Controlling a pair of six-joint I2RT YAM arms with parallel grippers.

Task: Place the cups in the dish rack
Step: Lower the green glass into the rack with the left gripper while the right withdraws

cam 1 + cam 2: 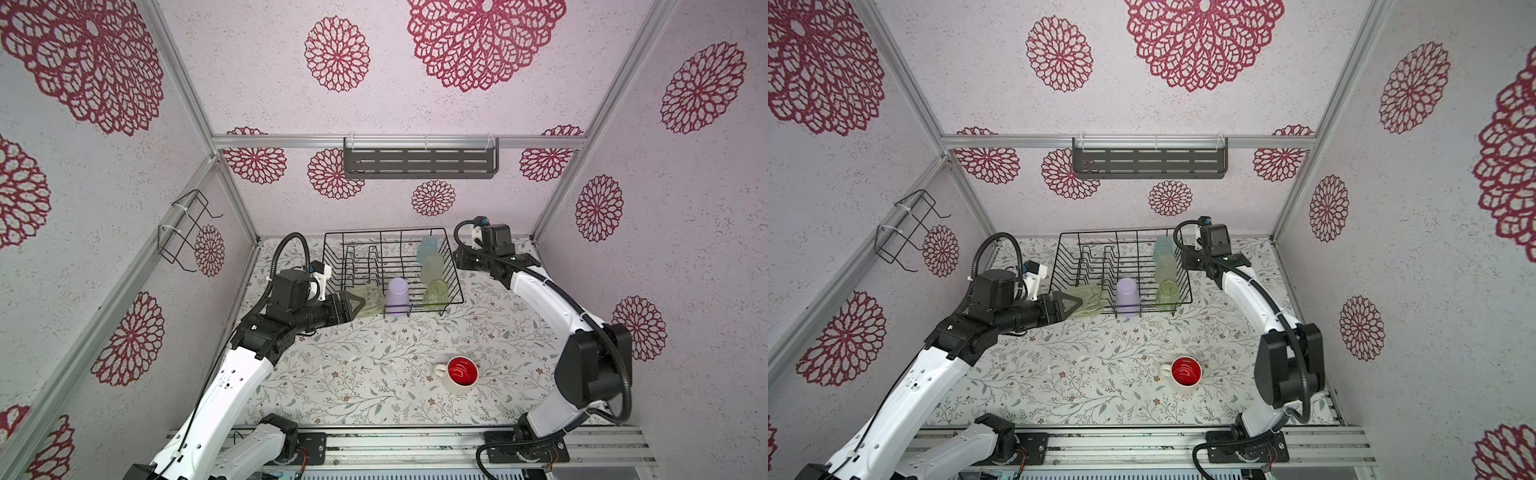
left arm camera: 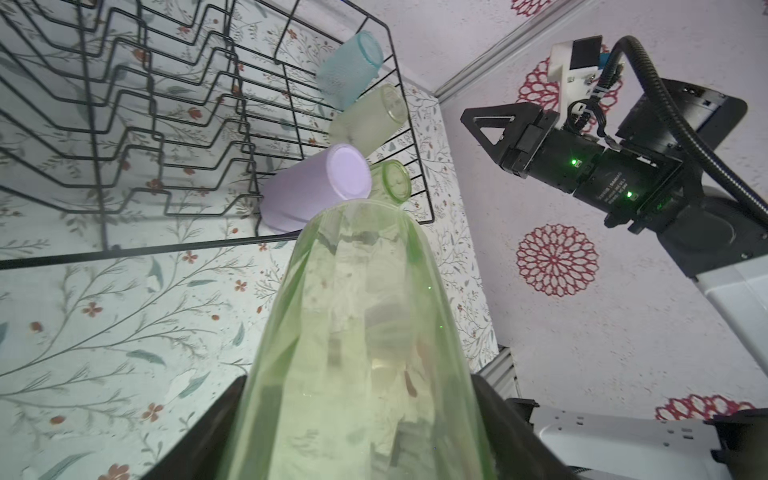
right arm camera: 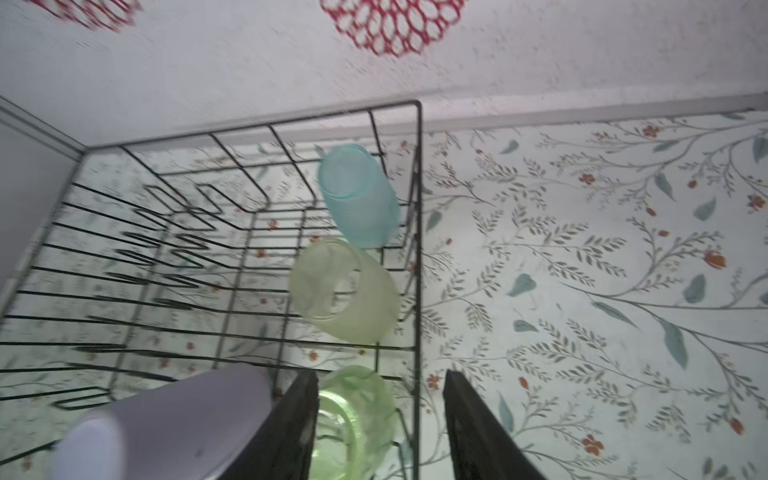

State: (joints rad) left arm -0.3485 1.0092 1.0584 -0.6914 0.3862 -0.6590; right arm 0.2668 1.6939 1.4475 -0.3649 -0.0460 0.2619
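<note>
The black wire dish rack stands at the back of the table. Along its right side, bottom up, are a light-blue cup, a frosted pale-green tumbler and a clear-green glass. A lilac tumbler is at the front. My left gripper is shut on another clear-green glass, held sideways at the rack's front left corner. My right gripper hovers open over the rack's right rim. A cream mug with a red interior stands upright on the table.
A grey slotted shelf hangs on the back wall. A small black wire holder is fixed to the left wall. An aluminium rail with both arm bases runs along the front edge. Upright dividers fill the rack's left half.
</note>
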